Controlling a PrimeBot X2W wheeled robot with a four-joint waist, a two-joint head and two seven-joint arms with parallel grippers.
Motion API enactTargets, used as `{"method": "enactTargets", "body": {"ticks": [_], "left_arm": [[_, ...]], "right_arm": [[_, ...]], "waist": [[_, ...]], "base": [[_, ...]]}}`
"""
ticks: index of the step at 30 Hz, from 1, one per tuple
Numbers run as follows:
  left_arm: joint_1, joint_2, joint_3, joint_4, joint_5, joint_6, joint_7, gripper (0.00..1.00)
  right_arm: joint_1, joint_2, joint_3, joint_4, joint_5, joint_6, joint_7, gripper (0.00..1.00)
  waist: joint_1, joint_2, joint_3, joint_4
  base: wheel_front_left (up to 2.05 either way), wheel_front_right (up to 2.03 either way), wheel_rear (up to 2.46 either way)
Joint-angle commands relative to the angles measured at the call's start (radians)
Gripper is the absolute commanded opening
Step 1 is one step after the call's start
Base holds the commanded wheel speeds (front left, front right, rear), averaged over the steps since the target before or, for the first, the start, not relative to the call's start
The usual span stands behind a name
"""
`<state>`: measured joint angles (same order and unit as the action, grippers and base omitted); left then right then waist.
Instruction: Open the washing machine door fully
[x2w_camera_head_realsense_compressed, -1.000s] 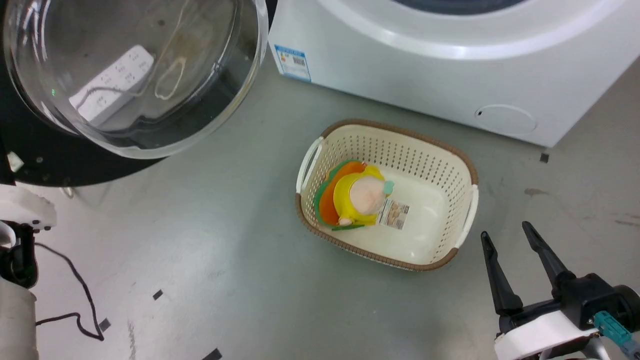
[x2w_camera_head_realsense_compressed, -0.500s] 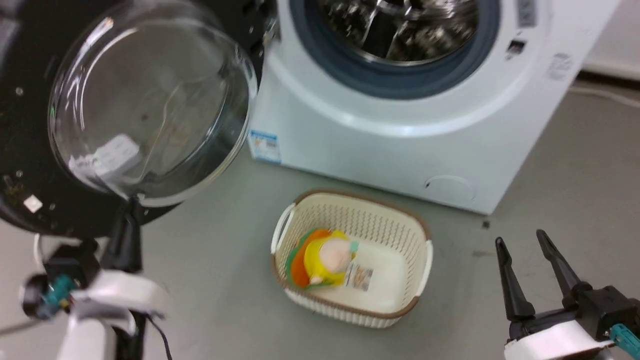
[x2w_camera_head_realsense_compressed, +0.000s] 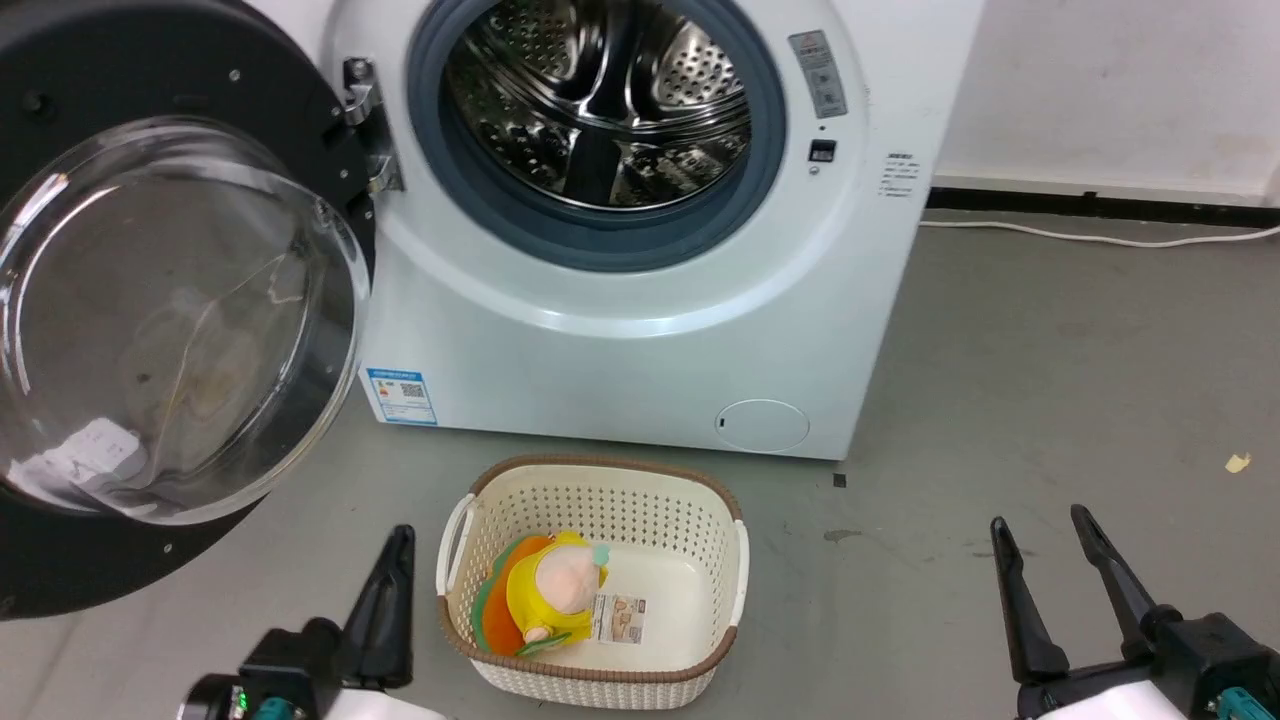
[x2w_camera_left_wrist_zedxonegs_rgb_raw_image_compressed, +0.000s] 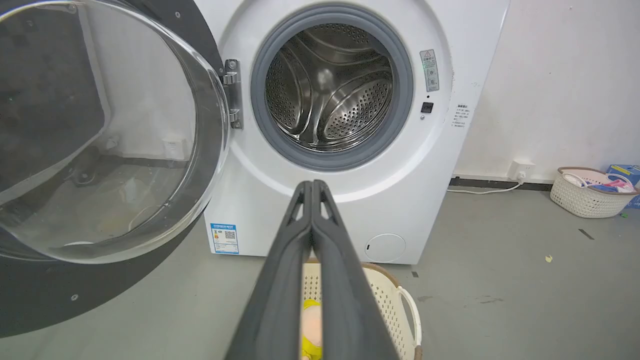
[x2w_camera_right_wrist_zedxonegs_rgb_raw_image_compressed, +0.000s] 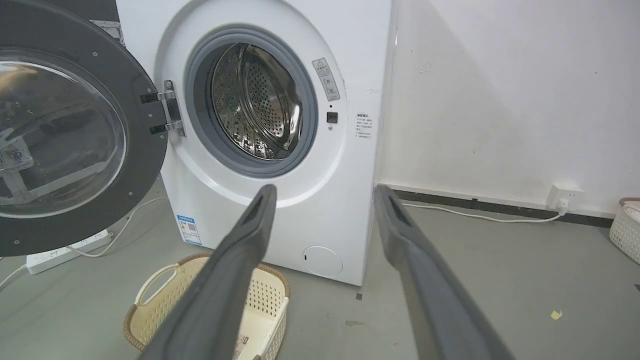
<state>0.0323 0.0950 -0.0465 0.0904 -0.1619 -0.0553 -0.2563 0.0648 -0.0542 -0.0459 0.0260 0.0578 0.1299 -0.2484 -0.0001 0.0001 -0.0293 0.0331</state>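
Washing machine (x2w_camera_head_realsense_compressed: 640, 330) stands square ahead of me, drum opening bare and unobstructed. The washing machine door (x2w_camera_head_realsense_compressed: 180, 300) is swung wide out to my left on its hinge, the inside of the glass bowl facing me and the black rim well clear of the grey seal. I judge the opening done or very nearly so. I cannot tell from these angles whether the hinge has any travel left, so one last nudge may remain. Basket (x2w_camera_head_realsense_compressed: 735, 560) sits on the floor just in front of the machine with a yellow toy (x2w_camera_head_realsense_compressed: 550, 595) inside, untouched. Left gripper (x2w_camera_head_realsense_compressed: 402, 540) has its fingers pressed together on nothing, low beside the basket and apart from the door. Right gripper (x2w_camera_head_realsense_compressed: 1040, 520) has its fingers spread, empty, well off to the right. Against the earlier frames, the head camera has tipped up: a second ago only the machine's lower front and the door glass showed, now the whole drum. Half a second ago the left gripper sat right under the door rim; it has since moved sideways clear.
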Motion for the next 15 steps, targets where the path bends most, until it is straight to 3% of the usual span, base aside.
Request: {"method": "enactTargets", "body": {"ticks": [1,2,3,4,5,15], "left_arm": [[0.021,-0.007,-0.008,-0.009,0.014,0.012,-0.005,0.00],[0.028,-0.011,-0.013,-0.014,0.020,0.019,-0.005,0.00],[0.035,-0.015,-0.020,-0.014,0.026,0.024,-0.005,0.33],[0.040,-0.016,-0.028,-0.012,0.035,0.029,-0.005,0.90],[0.045,-0.017,-0.034,-0.008,0.044,0.032,-0.005,1.00],[0.056,-0.022,-0.069,0.032,0.089,0.039,-0.005,1.00]], "right_arm": [[0.012,0.004,-0.001,0.004,0.008,0.001,-0.006,1.00],[0.013,0.004,-0.002,0.007,0.010,0.001,-0.007,1.00],[0.016,0.004,-0.003,0.009,0.011,0.001,-0.007,1.00],[0.019,0.004,-0.004,0.012,0.013,0.001,-0.008,1.00],[0.022,0.004,-0.005,0.016,0.014,0.001,-0.008,1.00],[0.032,0.004,-0.004,0.065,0.028,0.001,-0.011,1.00]], "waist": [[0.0001,-0.0001,-0.006,-0.012],[0.0001,-0.0001,-0.008,-0.014],[0.0001,-0.0001,-0.009,-0.016],[0.0001,-0.0001,-0.011,-0.017],[0.0001,-0.0001,-0.012,-0.017],[0.0001,-0.0001,-0.016,-0.020]], "base": [[0.00,0.00,0.00],[0.00,0.00,0.00],[0.00,0.00,0.00],[0.00,0.00,0.00],[0.00,0.00,0.00],[0.00,0.00,0.00]]}}
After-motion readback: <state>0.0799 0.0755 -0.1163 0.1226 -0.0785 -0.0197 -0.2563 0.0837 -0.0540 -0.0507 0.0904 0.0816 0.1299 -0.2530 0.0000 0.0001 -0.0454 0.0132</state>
